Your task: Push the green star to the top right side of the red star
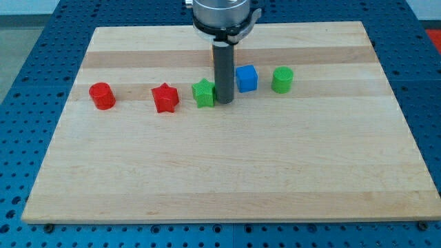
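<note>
At the view's left, a red cylinder (102, 95) stands alone on the wooden board (220, 172), well apart from the other blocks. Further right lies the red star (165, 98). Just beside it, on its right and a little higher in the view, is the green star (204, 93); a narrow gap of bare wood shows between the two stars. The dark rod comes down from the view's top, and my tip (224, 102) rests on the board against the right edge of the green star, touching it or nearly so. The rod has no jaws, so there is nothing to open or close; it holds nothing. Right of the rod is a blue cube (247, 78), close to it. At the far right of the row stands a green cylinder (282, 80), near the blue cube but apart from it.
</note>
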Motion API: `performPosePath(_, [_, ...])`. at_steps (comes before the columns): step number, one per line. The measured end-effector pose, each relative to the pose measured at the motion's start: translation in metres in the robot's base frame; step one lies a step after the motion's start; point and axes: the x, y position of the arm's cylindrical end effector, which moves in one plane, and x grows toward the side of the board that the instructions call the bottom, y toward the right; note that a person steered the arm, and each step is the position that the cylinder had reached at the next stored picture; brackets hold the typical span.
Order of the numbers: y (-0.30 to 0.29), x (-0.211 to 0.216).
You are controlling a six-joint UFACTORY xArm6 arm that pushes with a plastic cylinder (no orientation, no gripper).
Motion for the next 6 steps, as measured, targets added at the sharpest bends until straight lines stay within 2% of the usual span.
performPosePath(2, [0.002, -0.006])
performPosePath(5, [-0.059, -0.006])
performPosePath(6, [-0.028, -0.004])
